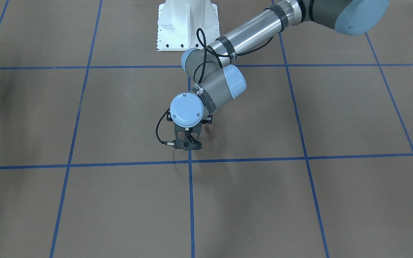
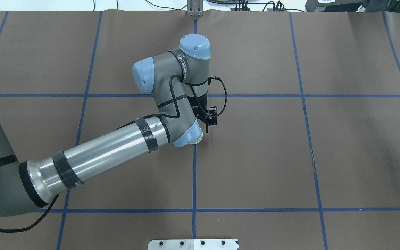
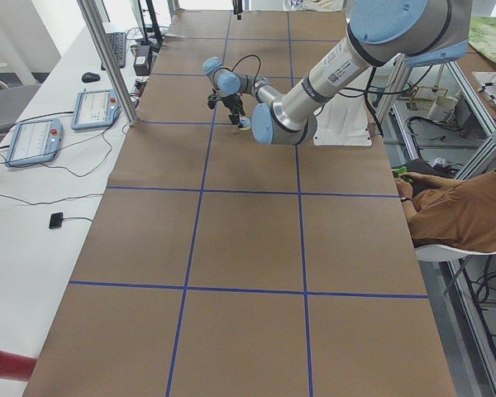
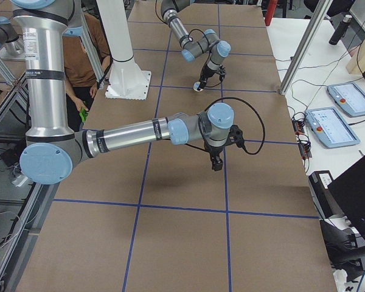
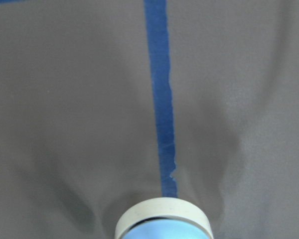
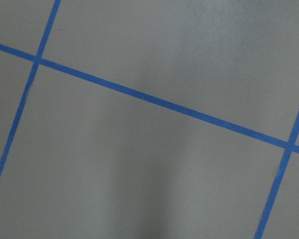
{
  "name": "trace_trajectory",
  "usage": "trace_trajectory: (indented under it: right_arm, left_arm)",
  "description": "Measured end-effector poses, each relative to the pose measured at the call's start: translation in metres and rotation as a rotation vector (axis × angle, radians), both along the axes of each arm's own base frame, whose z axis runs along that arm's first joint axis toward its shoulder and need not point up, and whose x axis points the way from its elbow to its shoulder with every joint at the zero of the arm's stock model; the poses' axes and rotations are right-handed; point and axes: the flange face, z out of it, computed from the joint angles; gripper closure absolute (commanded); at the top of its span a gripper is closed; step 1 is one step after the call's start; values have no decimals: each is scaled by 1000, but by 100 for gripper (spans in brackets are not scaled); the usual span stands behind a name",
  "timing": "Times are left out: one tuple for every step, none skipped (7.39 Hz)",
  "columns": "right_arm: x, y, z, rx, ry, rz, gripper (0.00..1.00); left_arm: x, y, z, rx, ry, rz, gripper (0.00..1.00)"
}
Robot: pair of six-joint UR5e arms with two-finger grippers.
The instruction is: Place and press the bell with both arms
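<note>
Bell down on the tape line, under the left pincer

The bell point(image 5: 163, 224) is low at the brown surface point(image 2: 255, 156), right on a blue tape line point(image 5: 159, 99). Its cream rim rings the light-blue dome, and from overhead only a cream sliver peeks out from under the left arm point(image 2: 99, 156). The left pincer point(image 4: 202, 78) points down at a tilt over the bell. I cannot tell whether its fingers are spread or closed, but they are not pinching the bell. The right arm point(image 4: 128, 135) reaches out well apart from it, and the right pincer point(image 4: 216, 163) hangs above the surface pointing down; I cannot tell whether it is open or closed either. The white pedestal point(image 1: 186, 25) stands behind, and a seated person point(image 3: 463, 211) in a brown shirt is beside the surface.
</note>
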Motion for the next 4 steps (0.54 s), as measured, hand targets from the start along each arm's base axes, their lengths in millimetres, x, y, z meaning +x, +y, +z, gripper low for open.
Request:
trace_trajectory:
  right_arm:
    - [-24,-13,-29,-28,-17,27,0]
    - [-59,-26,-68,-73,-35,63,1]
    - [-106,-35,-114,-125,-48,103,5]
    - [-159,-35,-157,-168,-49,141,11]
  left_arm:
    - [-15,-9,-11,7,17,-22,8]
    - [-38,-20,-23,17,34,-51,8]
    - [-72,-30,-26,22,41,-83,8]
    - [-110,-33,-14,30,47,-112,8]
